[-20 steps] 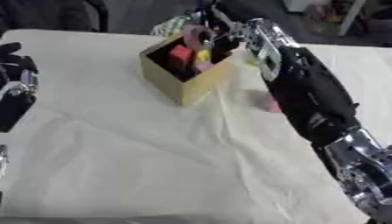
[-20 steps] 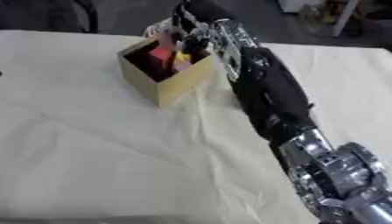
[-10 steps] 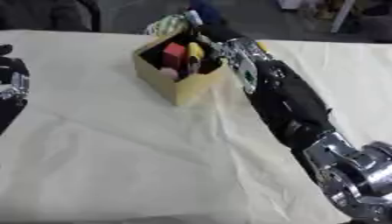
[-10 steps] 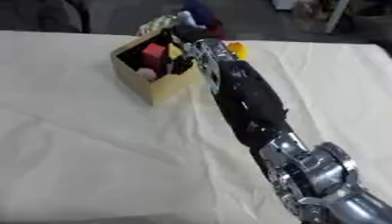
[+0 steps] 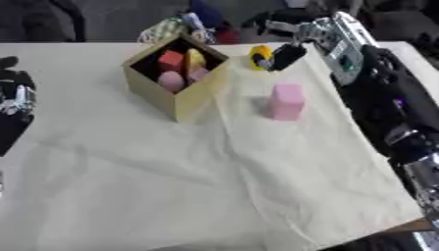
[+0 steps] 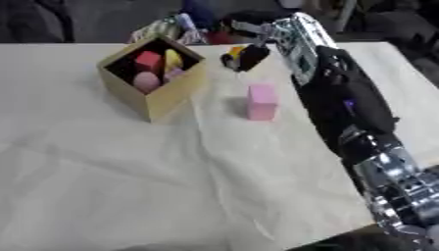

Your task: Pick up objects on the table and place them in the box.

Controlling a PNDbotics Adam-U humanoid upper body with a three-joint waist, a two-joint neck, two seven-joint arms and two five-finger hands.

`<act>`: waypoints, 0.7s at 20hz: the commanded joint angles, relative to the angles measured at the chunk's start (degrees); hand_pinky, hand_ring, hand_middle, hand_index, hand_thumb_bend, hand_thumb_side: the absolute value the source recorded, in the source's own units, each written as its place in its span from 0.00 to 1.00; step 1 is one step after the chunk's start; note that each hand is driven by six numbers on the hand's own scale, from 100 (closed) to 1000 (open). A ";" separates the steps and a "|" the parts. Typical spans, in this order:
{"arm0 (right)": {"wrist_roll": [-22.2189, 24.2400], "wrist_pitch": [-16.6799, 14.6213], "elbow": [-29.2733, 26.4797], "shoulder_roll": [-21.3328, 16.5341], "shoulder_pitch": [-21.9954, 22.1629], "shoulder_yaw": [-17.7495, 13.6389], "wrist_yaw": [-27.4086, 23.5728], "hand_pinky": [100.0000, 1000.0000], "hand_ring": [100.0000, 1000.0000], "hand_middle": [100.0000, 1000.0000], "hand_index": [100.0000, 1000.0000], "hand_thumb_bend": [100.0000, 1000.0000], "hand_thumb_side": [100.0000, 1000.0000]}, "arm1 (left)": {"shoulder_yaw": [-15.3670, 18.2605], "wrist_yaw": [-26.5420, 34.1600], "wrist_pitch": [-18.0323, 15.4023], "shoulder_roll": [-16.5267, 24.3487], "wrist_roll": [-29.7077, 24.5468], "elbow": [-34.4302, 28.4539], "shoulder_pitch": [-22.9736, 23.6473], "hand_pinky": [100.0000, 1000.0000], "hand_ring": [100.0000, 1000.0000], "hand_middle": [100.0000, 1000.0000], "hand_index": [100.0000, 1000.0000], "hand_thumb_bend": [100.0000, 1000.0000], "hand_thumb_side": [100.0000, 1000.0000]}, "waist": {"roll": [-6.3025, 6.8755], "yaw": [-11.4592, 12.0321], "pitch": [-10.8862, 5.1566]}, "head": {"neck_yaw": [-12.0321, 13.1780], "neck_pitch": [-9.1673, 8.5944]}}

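Observation:
The open tan box (image 5: 190,96) stands at the back left of the cloth and holds a red block, a yellow piece and pink pieces. To its right a pink block (image 5: 286,101) stands upright on the cloth. Behind that lies a small yellow object (image 5: 260,52). My right hand (image 5: 288,53) reaches in from the right and hangs right at the yellow object; whether it holds it I cannot make out. My left hand (image 5: 15,96) rests open at the left edge, away from everything.
A cream cloth (image 5: 171,176) covers the table. Striped and blue things (image 5: 176,25) lie past the far edge behind the box. My right forearm (image 5: 390,103) lies along the table's right side. The table's front right corner (image 5: 411,226) shows.
My right hand has left the spot above the box and moved right to the yellow object. The camera has also shifted, and my right arm no longer hides the pink block.

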 commanded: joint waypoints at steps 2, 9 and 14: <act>4.65 1.08 -0.47 -3.41 1.29 0.12 0.30 0.90 0.97 1.00 1.00 0.00 0.40 | 0.57 -0.25 0.08 1.70 -0.06 -1.05 -0.16 0.60 0.54 0.54 0.80 0.02 0.48 | 0.28 -0.55 -1.80 | 0.50 -0.15; 3.78 1.13 5.46 -1.76 2.11 -1.31 6.89 0.91 1.00 1.00 1.00 0.00 0.51 | 0.39 -0.27 -0.10 1.37 -0.73 -0.90 0.02 0.60 0.54 0.54 0.80 0.02 0.49 | 0.68 -0.75 -1.95 | 0.28 -0.15; 2.01 1.15 8.92 -0.28 2.14 -2.37 12.07 0.91 1.00 1.00 1.00 0.00 0.49 | 0.28 -0.32 -0.15 1.27 -0.89 -0.91 -0.02 0.60 0.54 0.54 0.80 0.02 0.49 | 0.95 -0.58 -1.92 | 0.20 -0.15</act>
